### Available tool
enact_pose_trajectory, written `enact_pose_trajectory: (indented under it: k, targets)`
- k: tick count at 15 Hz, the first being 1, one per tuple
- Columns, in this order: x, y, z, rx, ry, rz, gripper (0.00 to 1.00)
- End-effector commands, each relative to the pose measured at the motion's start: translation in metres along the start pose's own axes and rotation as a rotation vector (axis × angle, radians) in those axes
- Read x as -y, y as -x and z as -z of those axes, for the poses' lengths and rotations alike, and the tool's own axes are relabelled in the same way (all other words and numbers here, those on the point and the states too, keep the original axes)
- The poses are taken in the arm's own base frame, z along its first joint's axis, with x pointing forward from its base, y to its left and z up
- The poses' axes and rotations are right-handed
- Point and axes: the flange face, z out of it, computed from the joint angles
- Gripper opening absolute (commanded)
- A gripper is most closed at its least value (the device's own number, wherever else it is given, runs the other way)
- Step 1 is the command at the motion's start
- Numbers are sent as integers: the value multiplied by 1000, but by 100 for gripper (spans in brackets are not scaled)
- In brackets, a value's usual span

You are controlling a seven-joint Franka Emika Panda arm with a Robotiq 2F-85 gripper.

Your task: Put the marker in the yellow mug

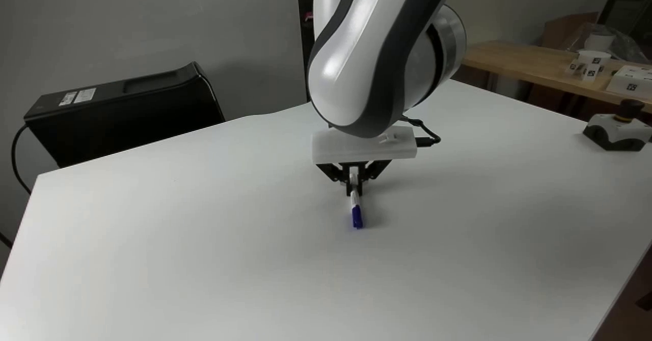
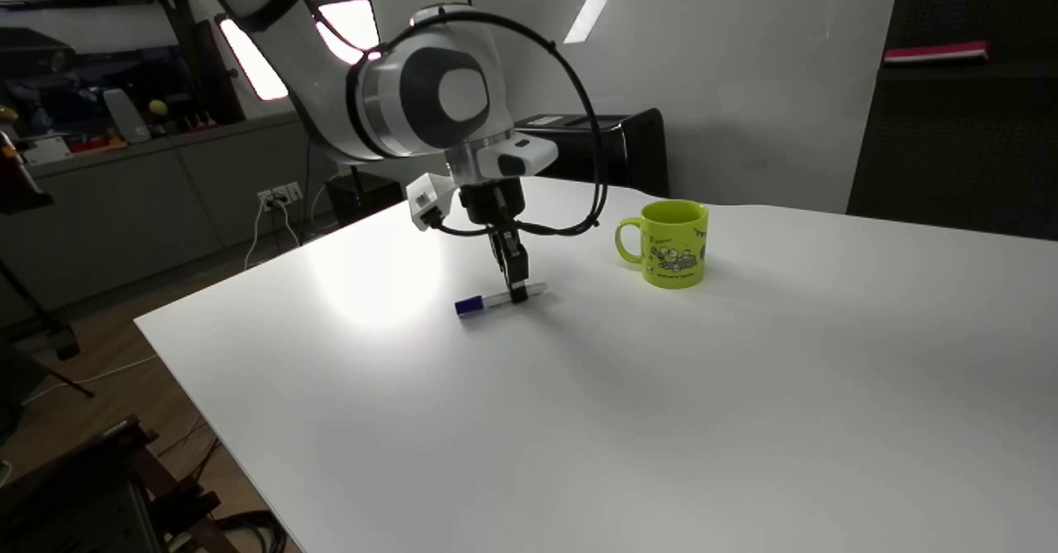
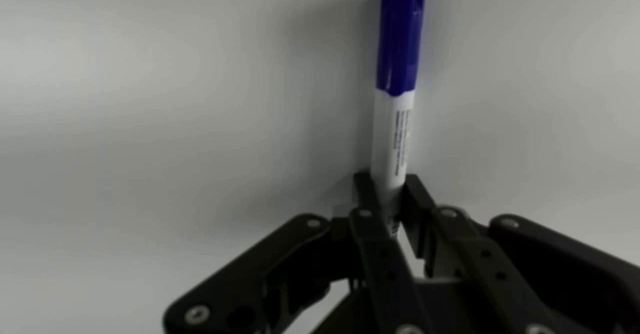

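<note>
Marker (image 3: 395, 92): clamped b/w my fingers (image 3: 367, 194), roughly horiz. Both fingers bear on the white barrel (image 3: 390, 139), one per side, nearer its tail (image 2: 537, 288) than its blue cap (image 3: 401, 39); cap end projects free. No gap shows in wrist view. Contact w/ worktop (image 2: 661, 421): can't tell if touching or just above. Yellow mug (image 2: 674, 247): in an ext. view, upright on worktop, opening up, near marker but apart.

Status: pick-up grasp looks done; insertion not yet done. Remaining, est.: lift clear, move to mug, turn marker approx. vert., lower it in, release. Caution: held crosswise, marker likely won't enter; reorient 1st.

Surroundings: push-button box (image 1: 617, 129) at worktop edge, well apart from my fingers; black equipment case (image 1: 127, 114) beyond the worktop, its lower part hidden.
</note>
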Motion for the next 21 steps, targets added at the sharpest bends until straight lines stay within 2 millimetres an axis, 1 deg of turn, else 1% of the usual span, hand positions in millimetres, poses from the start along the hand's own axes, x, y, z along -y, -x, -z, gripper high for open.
enact_pose_trajectory:
  k: [1, 4, 10, 13, 15, 18, 21]
  targets:
    - [-5, -19, 10, 9, 0, -57, 4]
    - [-10, -36, 28, -6, -10, -72, 4]
    - [-14, -74, 85, -85, -49, -95, 4]
    - [-18, -95, 108, -145, -56, -73, 4]
    - [-21, -109, 119, -187, -48, -56, 4]
    - [-27, -132, 128, -281, -4, -20, 4]
    - [-34, -151, 136, -351, 38, 5, 4]
